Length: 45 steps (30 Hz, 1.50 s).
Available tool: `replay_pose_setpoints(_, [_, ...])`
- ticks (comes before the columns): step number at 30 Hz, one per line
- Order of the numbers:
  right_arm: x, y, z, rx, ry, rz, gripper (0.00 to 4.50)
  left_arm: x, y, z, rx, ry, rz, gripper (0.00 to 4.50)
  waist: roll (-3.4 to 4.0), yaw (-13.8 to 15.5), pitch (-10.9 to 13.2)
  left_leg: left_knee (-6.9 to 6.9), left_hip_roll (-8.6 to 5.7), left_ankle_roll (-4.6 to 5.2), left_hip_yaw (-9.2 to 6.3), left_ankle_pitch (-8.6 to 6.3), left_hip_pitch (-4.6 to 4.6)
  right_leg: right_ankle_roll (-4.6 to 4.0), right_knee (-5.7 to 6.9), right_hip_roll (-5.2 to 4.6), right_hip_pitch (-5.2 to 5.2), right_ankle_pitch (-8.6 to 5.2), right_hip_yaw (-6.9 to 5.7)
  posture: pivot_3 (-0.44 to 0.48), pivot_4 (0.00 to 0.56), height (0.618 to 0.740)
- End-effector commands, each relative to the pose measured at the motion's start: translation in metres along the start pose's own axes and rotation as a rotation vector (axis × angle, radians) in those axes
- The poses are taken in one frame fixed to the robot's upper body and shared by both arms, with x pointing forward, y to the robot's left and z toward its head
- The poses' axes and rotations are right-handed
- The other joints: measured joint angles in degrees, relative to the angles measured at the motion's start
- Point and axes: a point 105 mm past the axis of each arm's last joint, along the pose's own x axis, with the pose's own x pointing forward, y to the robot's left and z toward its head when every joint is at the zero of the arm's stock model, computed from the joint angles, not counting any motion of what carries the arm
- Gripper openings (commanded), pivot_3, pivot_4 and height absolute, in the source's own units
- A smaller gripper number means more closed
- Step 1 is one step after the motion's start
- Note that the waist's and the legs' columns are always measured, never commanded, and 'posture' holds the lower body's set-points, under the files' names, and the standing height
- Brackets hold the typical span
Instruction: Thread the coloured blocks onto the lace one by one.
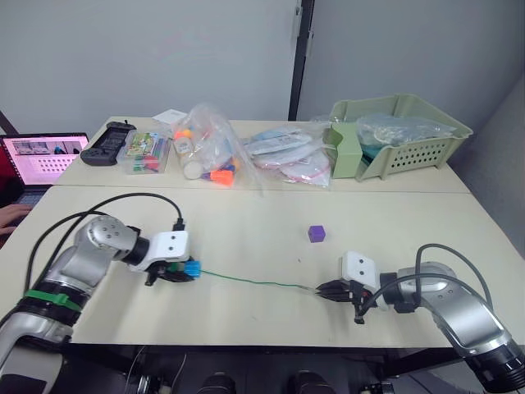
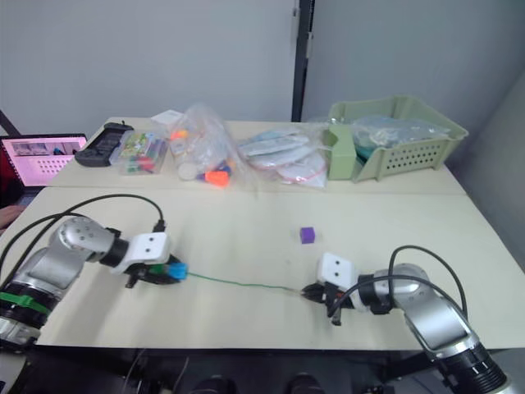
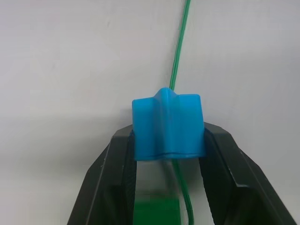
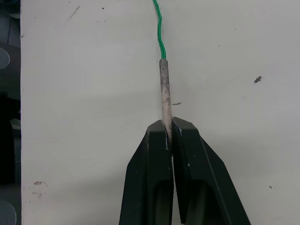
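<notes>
My left tool (image 1: 182, 272) pinches a small bright blue plastic cube (image 3: 167, 123) between its two black fingers, low over the pale worktop (image 1: 246, 226). The thin green cord lace (image 1: 250, 280) runs out of that cube and lies in a nearly straight line across the worktop toward my right side. In the left wrist view the cord passes behind the cube and shows again beneath it, so I judge this block is already on the lace. Something green sits just behind it between the fingers, perhaps another threaded block, though I cannot tell. My right tool (image 4: 169, 136) has its fingers pressed together on the stiff pale tip (image 4: 164, 89) of the lace, with most of the tip sticking out in front of the fingertips. One small purple plastic cube (image 1: 317, 233) sits loose on the worktop, well apart from the cord and nearer my right arm, so it is not yet threaded. I cannot account for the other blocks. I judge the task is partly done: at least the blue block is on, and the purple one is left.
</notes>
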Motion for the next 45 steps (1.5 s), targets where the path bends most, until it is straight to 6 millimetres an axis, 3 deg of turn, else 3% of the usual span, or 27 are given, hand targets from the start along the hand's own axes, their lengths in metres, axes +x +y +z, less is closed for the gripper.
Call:
replay_pose_setpoints(1, [-0.006, -0.005, 0.007, -0.04, -0.012, -0.012, 0.0, -0.013, -0.002, -0.037, -0.062, 0.124, 0.048, 1.38, 0.01, -0.3, 0.0, -0.01, 0.01, 0.0, 0.02, 0.0, 0.02, -0.02, 0.04, 0.0, 0.0, 0.0, 0.0, 0.0, 0.15, 0.74])
replay_pose_setpoints(5, [-0.007, -0.006, 0.009, -0.046, -0.013, -0.01, 0.0, -0.013, 0.0, -0.037, -0.06, 0.108, 0.058, 1.38, 0.01, -0.1, 0.0, 0.0, 0.0, 0.0, 0.06, 0.0, 0.09, -0.08, 0.33, -0.01, -0.06, -0.06, 0.0, 0.0, 0.15, 0.74])
replay_pose_setpoints(7, [-0.007, -0.008, 0.01, -0.05, -0.016, -0.011, 0.0, -0.014, 0.001, -0.036, -0.059, 0.094, 0.068, 2.4, 0.01, -0.1, 0.0, 0.01, 0.0, 0.0, 0.07, 0.0, 0.11, -0.09, 0.37, 0.0, -0.06, -0.06, 0.01, 0.0, 0.15, 0.74])
replay_pose_setpoints(11, [-0.006, -0.009, 0.014, -0.056, -0.023, -0.009, 0.0, -0.014, 0.006, -0.025, -0.053, 0.029, 0.085, 3.67, 0.01, -0.2, 0.0, 0.02, 0.01, 0.0, 0.07, 0.0, 0.09, -0.09, 0.4, 0.0, -0.11, -0.07, 0.0, 0.0, 0.15, 0.74])
replay_pose_setpoints(14, [-0.004, -0.008, 0.017, -0.058, -0.026, -0.002, 0.0, -0.011, 0.013, 0.005, -0.059, -0.097, 0.086, 4.49, 0.01, 0.0, 0.0, 0.02, -0.02, 0.0, 0.07, 0.0, 0.04, -0.09, 0.4, -0.03, -0.12, -0.07, 0.0, 0.0, 0.15, 0.74])
replay_pose_setpoints(17, [0.002, -0.009, 0.023, -0.062, -0.03, 0.007, 0.0, -0.003, 0.01, 0.051, -0.047, -0.26, 0.023, 4.49, -0.08, 0.5, 0.0, 0.09, -0.07, 0.0, 0.02, 0.0, -0.12, -0.08, 0.39, -0.07, -0.16, -0.07, -0.01, 0.0, 0.15, 0.74])
replay_pose_setpoints(19, [0.006, -0.009, 0.026, -0.065, -0.03, 0.011, 0.0, 0.003, 0.005, 0.068, -0.039, -0.305, -0.009, 4.49, -0.14, 0.8, 0.1, 0.14, -0.06, 0.0, 0.0, 0.0, -0.18, -0.08, 0.37, -0.06, -0.18, -0.07, -0.01, 0.0, 0.15, 0.74])
replay_pose_setpoints(22, [0.018, -0.011, 0.034, -0.074, -0.036, 0.017, 0.0, 0.031, -0.009, 0.104, -0.024, -0.403, -0.055, 4.49, -0.12, 1.0, 0.1, 0.15, -0.08, 0.0, 0.01, 0.0, -0.13, -0.08, 0.4, -0.07, -0.17, -0.06, 0.01, 0.0, 0.15, 0.74])
replay_pose_setpoints(27, [0.027, -0.011, 0.039, -0.081, -0.032, 0.031, 0.0, 0.061, -0.015, 0.131, 0.004, -0.447, -0.04, 4.49, -0.13, 1.2, 0.1, 0.15, -0.08, 0.0, 0.0, 0.0, -0.15, -0.09, 0.39, -0.05, -0.17, -0.06, 0.01, 0.0, 0.15, 0.74])
replay_pose_setpoints(30, [0.035, -0.008, 0.04, -0.088, -0.018, 0.049, 0.0, 0.087, -0.021, 0.165, 0.065, -0.493, -0.064, 4.49, -0.13, 1.5, 0.1, 0.15, -0.11, 0.0, -0.01, 0.0, -0.11, -0.09, 0.42, -0.06, -0.15, -0.06, 0.01, 0.0, 0.15, 0.74])
replay_pose_setpoints(38, [0.035, -0.008, 0.038, -0.08, -0.001, 0.045, 0.0, 0.094, -0.026, 0.175, 0.09, -0.481, -0.084, 4.49, -0.12, 1.2, 0.1, 0.2, -0.09, 0.0, -0.04, 0.0, -0.12, -0.09, 0.45, -0.02, -0.17, -0.05, 0.01, 0.0, 0.15, 0.74])
replay_pose_setpoints(45, [0.033, -0.009, 0.038, -0.074, -0.002, 0.037, 0.0, 0.095, -0.027, 0.165, 0.092, -0.436, -0.079, 2.35, -0.12, 1.3, 0.1, 0.2, -0.12, 0.0, -0.03, 0.01, -0.13, -0.09, 0.42, -0.04, -0.15, -0.05, 0.01, 0.0, 0.15, 0.74])
